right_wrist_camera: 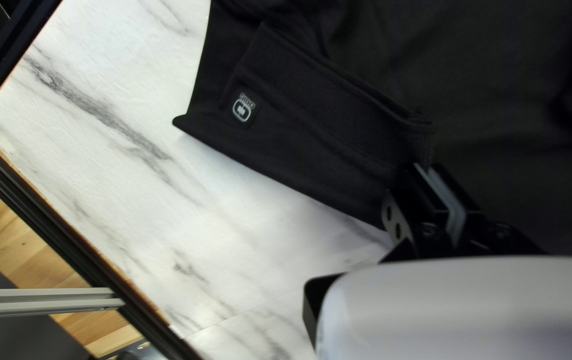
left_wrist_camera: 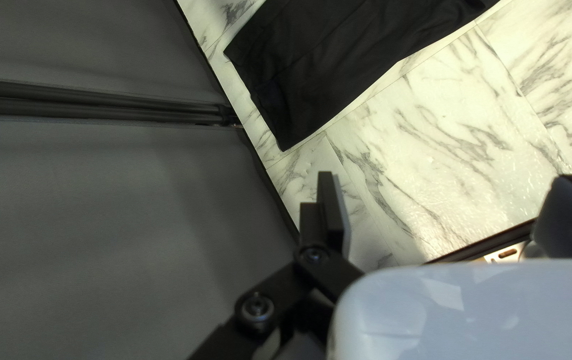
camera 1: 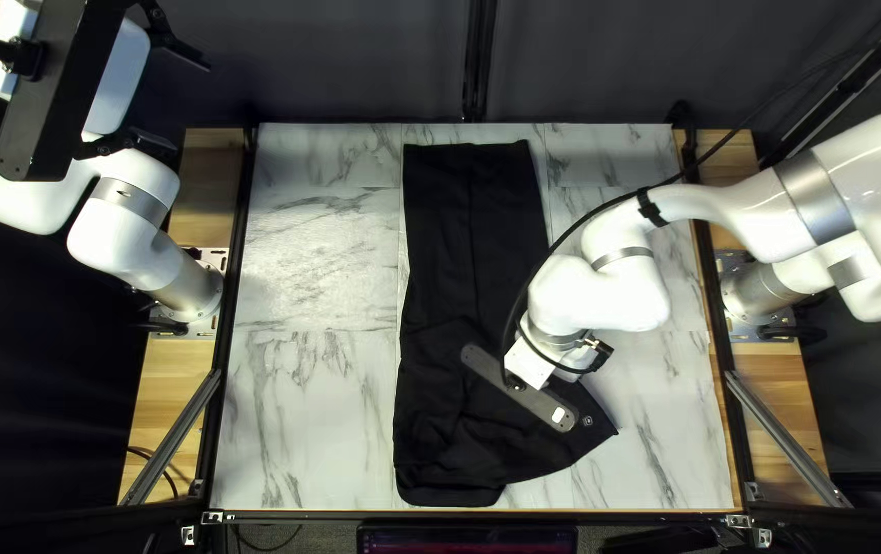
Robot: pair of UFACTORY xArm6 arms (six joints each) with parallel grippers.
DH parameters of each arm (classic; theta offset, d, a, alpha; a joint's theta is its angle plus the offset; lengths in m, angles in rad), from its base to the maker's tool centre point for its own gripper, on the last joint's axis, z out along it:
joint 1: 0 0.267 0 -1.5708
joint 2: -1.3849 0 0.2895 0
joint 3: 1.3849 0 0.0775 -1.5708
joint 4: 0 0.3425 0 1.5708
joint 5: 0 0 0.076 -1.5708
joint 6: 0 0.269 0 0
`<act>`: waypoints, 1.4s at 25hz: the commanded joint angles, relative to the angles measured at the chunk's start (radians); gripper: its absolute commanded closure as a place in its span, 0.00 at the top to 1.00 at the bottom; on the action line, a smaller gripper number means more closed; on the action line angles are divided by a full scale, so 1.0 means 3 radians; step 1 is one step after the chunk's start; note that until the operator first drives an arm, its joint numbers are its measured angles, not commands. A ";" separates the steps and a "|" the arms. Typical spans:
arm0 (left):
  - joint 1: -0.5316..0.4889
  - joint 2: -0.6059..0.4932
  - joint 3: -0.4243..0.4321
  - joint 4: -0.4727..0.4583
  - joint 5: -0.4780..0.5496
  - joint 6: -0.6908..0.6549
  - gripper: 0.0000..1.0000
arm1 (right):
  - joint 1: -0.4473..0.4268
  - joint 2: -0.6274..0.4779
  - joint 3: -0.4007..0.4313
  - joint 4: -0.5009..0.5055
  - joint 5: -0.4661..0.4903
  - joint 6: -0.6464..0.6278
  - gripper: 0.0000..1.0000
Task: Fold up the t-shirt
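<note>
Folding the t-shirt (camera 1: 466,226) on the worktop (camera 1: 307,390), apparently while shaping the near part, with the long dark body running from under the right gripper (right_wrist_camera: 427,172) toward the curtain (camera 1: 338,62). Holding the right gripper low over the cloth, fingers drawn together beside the end of a thick band (right_wrist_camera: 339,107); not showing, black against black, whether any fabric is being pinched there. Leaving a small badge (right_wrist_camera: 243,109) ahead of that gripper, close to a pointed corner (right_wrist_camera: 185,122) lying slantwise. Holding the left gripper (left_wrist_camera: 447,177) raised, well apart from the cloth, fingers spread with nothing between them, the t-shirt's straight far end lying ahead.

Risking a miss if lifting now with a shallow or absent pinch, the band slipping away and the corner dropping crooked. Risking a drag too, if pulling sideways with fingertips pressing low: sliding the whole body askew, with no left gripper pinning the other end. Possibly catching more than one layer, since lying doubled under the right gripper, and so undoing folds already lying there. Probably needing to check the pinch before moving, then lifting slowly and laying the corner inward.
</note>
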State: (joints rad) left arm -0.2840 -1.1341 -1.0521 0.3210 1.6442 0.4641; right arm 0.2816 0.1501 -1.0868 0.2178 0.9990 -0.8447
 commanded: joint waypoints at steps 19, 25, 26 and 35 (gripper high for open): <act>0.0000 0.0000 0.0000 0.0000 0.0000 0.0000 1.00 | 0.0036 -0.0688 0.0550 0.0587 0.0324 -0.0056 0.00; 0.0000 0.0000 0.0000 0.0000 0.0000 0.0000 1.00 | -0.0158 -0.0254 0.0012 0.0548 0.0405 -0.0264 0.00; 0.0000 0.0000 0.0000 0.0000 0.0000 0.0000 1.00 | -0.0227 -0.0191 -0.0019 0.0575 0.0362 -0.0370 0.00; 0.0000 0.0000 0.0000 0.0000 0.0000 0.0000 1.00 | -0.0669 0.0240 -0.0129 0.1046 -0.0019 -0.1111 0.00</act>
State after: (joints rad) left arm -0.2840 -1.1341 -1.0521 0.3210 1.6442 0.4641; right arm 0.1113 0.1910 -1.1112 0.4889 1.0239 -1.1300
